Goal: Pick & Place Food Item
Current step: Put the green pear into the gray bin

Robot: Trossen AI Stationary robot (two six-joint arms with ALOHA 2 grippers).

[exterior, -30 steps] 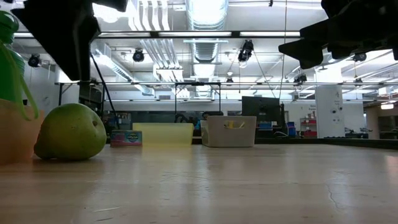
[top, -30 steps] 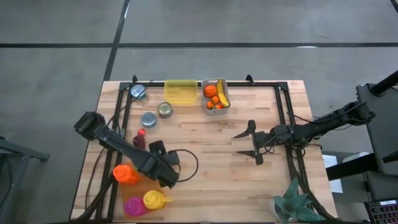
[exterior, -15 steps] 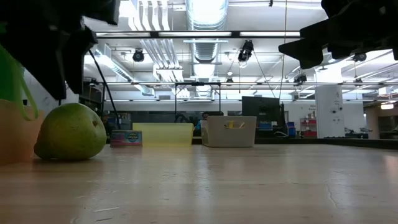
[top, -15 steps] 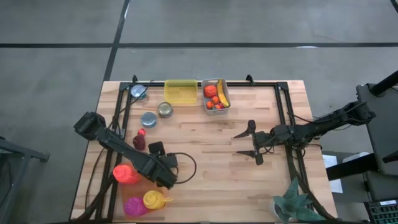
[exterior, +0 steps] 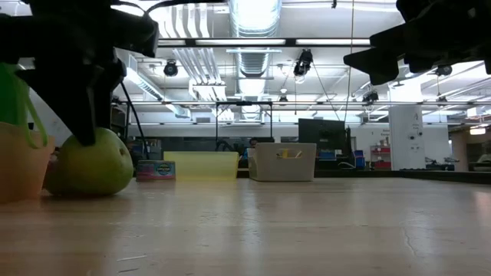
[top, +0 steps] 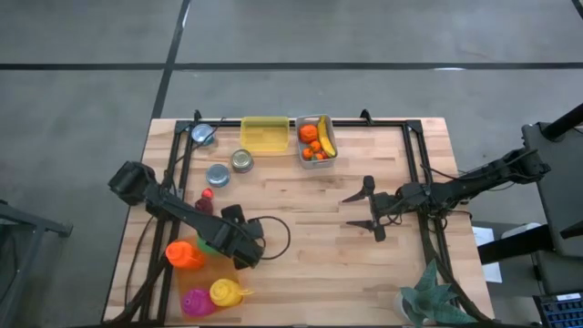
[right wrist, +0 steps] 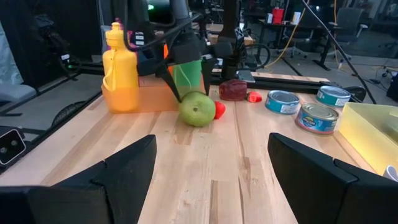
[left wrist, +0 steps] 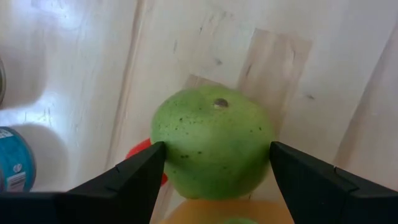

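A green pear (left wrist: 212,149) rests on its underside on the wooden table near the left edge, also seen in the low view (exterior: 96,165) and the right wrist view (right wrist: 198,109). My left gripper (left wrist: 214,163) is open and points down over it, one finger on each side of the pear. In the high view the left gripper (top: 219,244) hides most of the fruit. My right gripper (top: 368,209) hangs open and level above the table's right half, far from the pear, with nothing between its fingers. My left gripper comes at the pear from above, its two fingers (left wrist: 134,177) close against opposite sides of the fruit's widest part (left wrist: 163,155). I cannot tell whether they touch it. The pear sits on the table.
An orange bottle (top: 184,255), a yellow one (top: 226,292) and a magenta one (top: 195,302) crowd the near left corner. Red items (top: 204,206) lie just beyond the pear. Tins (top: 219,174), a yellow tub (top: 265,135) and a grey bin of fruit (top: 315,138) stand at the back.
My left gripper has come down over the pear, shifting slightly toward the far edge, so its fingers now reach down beside the fruit instead of hanging above it. The gap between its fingers is the same. The pear has stayed in place.
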